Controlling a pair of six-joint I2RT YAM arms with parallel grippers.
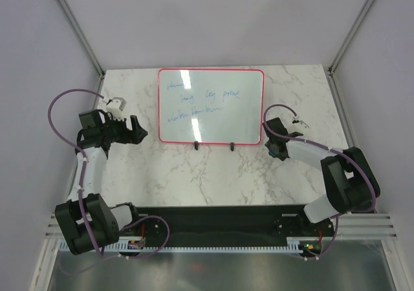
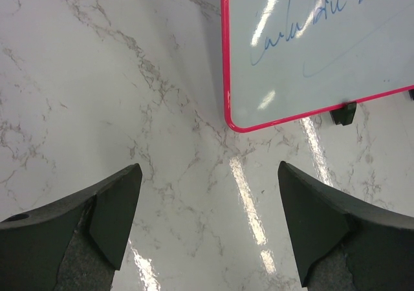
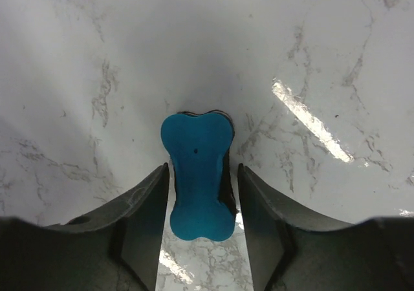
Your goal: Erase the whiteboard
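Note:
The whiteboard [image 1: 211,107] stands upright on two black feet at the back middle of the marble table, red-framed, with blue handwriting on it. Its lower left corner shows in the left wrist view [image 2: 310,45]. My left gripper [image 1: 139,134] is open and empty, just left of the board's lower left corner; in its wrist view [image 2: 208,167] only bare marble lies between the fingers. My right gripper [image 1: 277,147] is low, just right of the board. In its wrist view [image 3: 202,167] the fingers straddle a small blue bone-shaped eraser [image 3: 197,174] lying on the table, with narrow gaps on both sides.
The marble table [image 1: 213,174] is walled by grey panels at the back and both sides. A black foot [image 2: 343,113] of the board is near the left gripper. A black base rail [image 1: 213,220] runs along the near edge.

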